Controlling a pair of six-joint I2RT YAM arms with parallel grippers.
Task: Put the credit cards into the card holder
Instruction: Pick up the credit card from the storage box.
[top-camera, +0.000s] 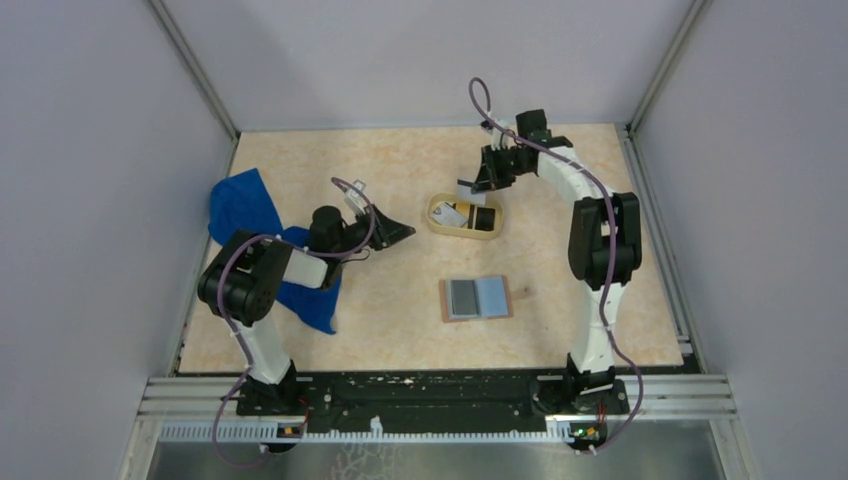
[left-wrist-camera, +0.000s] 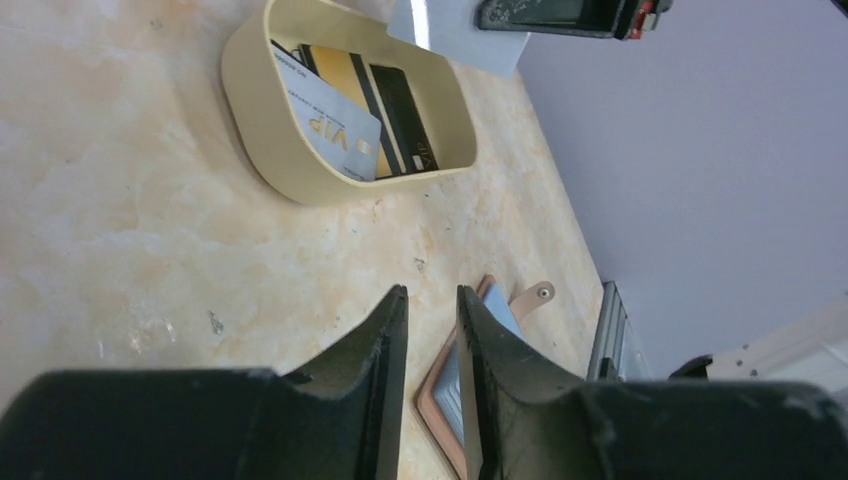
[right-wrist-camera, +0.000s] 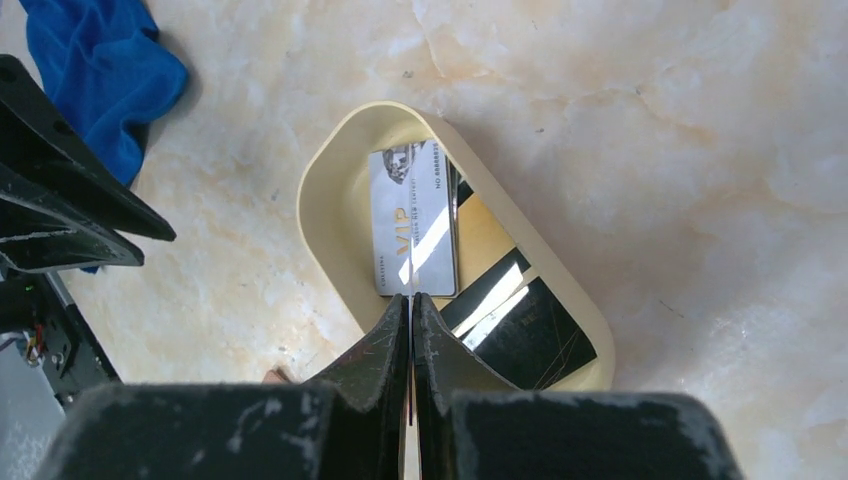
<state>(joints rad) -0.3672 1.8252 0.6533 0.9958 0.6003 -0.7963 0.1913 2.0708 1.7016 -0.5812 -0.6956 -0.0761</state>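
An oval tan tray (top-camera: 437, 222) holds a silver VIP card (right-wrist-camera: 413, 222), a black card (right-wrist-camera: 535, 340) and a gold-striped one (right-wrist-camera: 480, 235). My right gripper (right-wrist-camera: 411, 297) hangs just above the tray, shut on a thin light grey card (left-wrist-camera: 455, 35) that shows edge-on between its fingers. The card holder (top-camera: 476, 297) lies open on the table nearer the arms, with a salmon rim and a grey-blue inner face (left-wrist-camera: 447, 395). My left gripper (left-wrist-camera: 432, 292) hovers low to the left of the tray, jaws slightly apart with nothing between them.
A crumpled blue cloth (top-camera: 240, 205) lies at the left under the left arm. Grey walls close in the table on three sides. A metal rail (left-wrist-camera: 612, 330) runs along the near edge.
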